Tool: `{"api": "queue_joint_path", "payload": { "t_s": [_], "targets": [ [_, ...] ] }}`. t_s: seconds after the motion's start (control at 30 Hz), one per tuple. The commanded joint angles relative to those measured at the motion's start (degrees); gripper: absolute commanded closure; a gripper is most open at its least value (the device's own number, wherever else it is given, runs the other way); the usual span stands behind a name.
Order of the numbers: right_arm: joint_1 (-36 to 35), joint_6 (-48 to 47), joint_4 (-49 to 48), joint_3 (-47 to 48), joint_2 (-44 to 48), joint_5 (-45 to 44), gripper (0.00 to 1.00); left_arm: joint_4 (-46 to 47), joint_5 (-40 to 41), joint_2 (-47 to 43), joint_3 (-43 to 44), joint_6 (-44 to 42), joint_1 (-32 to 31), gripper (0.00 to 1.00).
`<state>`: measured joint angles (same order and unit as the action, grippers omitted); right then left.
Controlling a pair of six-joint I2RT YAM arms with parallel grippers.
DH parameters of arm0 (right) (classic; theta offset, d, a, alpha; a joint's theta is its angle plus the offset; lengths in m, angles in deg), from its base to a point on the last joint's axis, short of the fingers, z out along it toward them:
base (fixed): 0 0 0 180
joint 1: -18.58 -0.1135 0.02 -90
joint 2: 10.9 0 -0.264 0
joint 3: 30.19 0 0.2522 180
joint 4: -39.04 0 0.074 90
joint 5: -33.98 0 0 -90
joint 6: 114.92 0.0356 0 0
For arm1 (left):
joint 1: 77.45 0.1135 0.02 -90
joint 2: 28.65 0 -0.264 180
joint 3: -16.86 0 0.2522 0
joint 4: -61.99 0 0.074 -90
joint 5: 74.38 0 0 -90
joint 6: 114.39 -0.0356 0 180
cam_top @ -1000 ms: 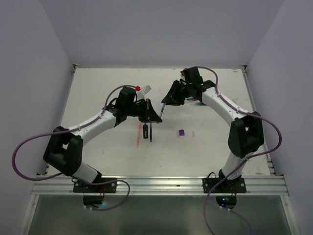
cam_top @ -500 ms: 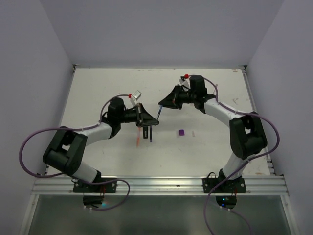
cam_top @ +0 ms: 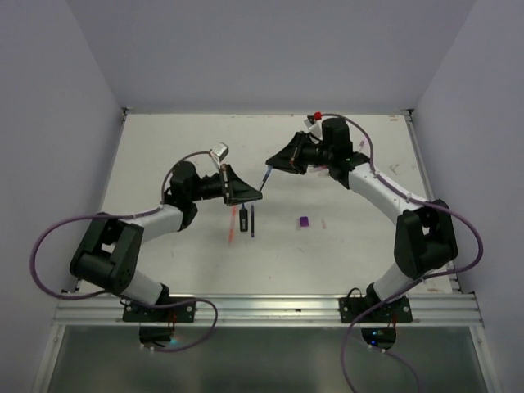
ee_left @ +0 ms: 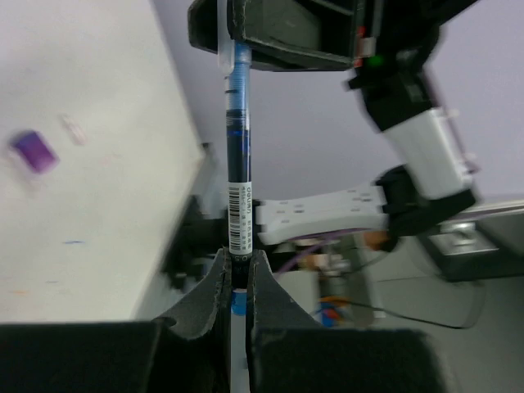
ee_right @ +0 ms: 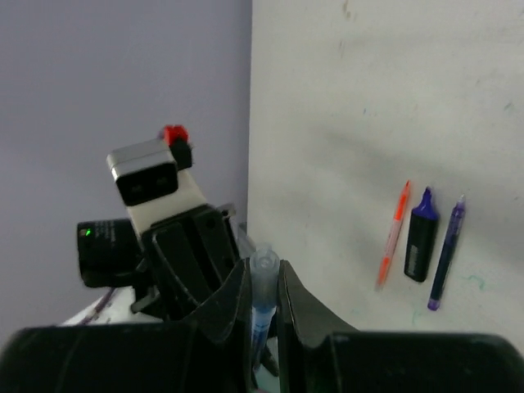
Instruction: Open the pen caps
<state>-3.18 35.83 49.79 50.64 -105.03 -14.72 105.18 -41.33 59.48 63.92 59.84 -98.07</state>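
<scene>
The left gripper (ee_left: 237, 262) is clamped on the lower end of a blue pen (ee_left: 238, 155), its two fingers (ee_left: 209, 295) pressed against the barrel just under the barcode label. From there, in the left wrist view, the pen runs straight toward 12 o'clock into the right gripper (ee_right: 262, 274). That gripper is likewise closed around the pen's other end, where a clear cap (ee_right: 264, 264) pokes out between its fingers. Whether that cap is seated or loose cannot be told. Seen from above, the pen is held off the table (cam_top: 164, 147), slanting toward 1 o'clock from the left gripper to the right. At 6 o'clock of the left gripper three things lie side by side on the surface: an orange pen (cam_top: 232, 226), a dark blue marker (cam_top: 244, 219) and a purple pen (cam_top: 253, 222). At 4 o'clock of the held pen, well apart, rests a purple cap (cam_top: 304, 221), with a pale cap (cam_top: 322, 223) near it at its 3 o'clock
</scene>
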Motion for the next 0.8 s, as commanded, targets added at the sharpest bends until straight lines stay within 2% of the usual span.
{"api": "queue_joint_path", "payload": {
  "t_s": [0.0, 0.07, 0.2, 0.3, 0.4, 0.43, 0.47, 0.53, 0.6, 0.77],
  "targets": [
    [3.04, -12.31, 16.95, 8.14, 4.12, -21.76, 1.0, -44.09, -2.4, -8.15, 12.2, -36.17, 0.23, 1.0],
    [3.04, -13.03, 19.78, 9.22, 4.65, -26.78, 1.0, -60.11, 3.49, -8.16, 15.82, -47.34, -0.56, 1.0],
    [3.04, -12.76, 22.25, 9.92, 4.48, -31.01, 1.0, -65.38, 10.53, -10.43, 15.05, -52.14, -0.73, 1.0],
    [3.04, -12.58, 24.17, 11.76, 2.73, -30.49, 1.0, -66.52, 12.02, -12.02, 13.73, -53.11, -0.74, 1.0],
    [3.3, -14.86, 36.27, 18.51, -1.91, -31.19, 1.0, -74.85, 21.5, -12.29, 15.39, -56.62, -0.74, 1.0],
    [3.3, -18.09, 44.93, 20.89, -3.16, -31.71, 1.0, -76.79, 27.36, -12.2, 16.35, -58.28, -0.74, 1.0],
    [3.39, -19.78, 47.89, 23.87, -4.39, -31.81, 1.0, -80.2, 30.9, -12.2, 16.53, -58.73, -0.74, 1.0],
    [3.39, -24.42, 54.74, 25.21, -5.28, -33.73, 1.0, -81.73, 38.12, -12.9, 15.67, -60.13, -0.65, 1.0],
    [3.74, -26.9, 56.52, 23.11, -4.4, -36.09, 1.0, -81.73, 43.47, -14.31, 13.56, -59.71, -0.65, 1.0],
    [6.02, -30.16, 58.11, 14.33, -0.62, -37.0, 1.0, -77.52, 46.57, -14.49, 5.83, -57.95, -0.65, 1.0]
  ]
}}
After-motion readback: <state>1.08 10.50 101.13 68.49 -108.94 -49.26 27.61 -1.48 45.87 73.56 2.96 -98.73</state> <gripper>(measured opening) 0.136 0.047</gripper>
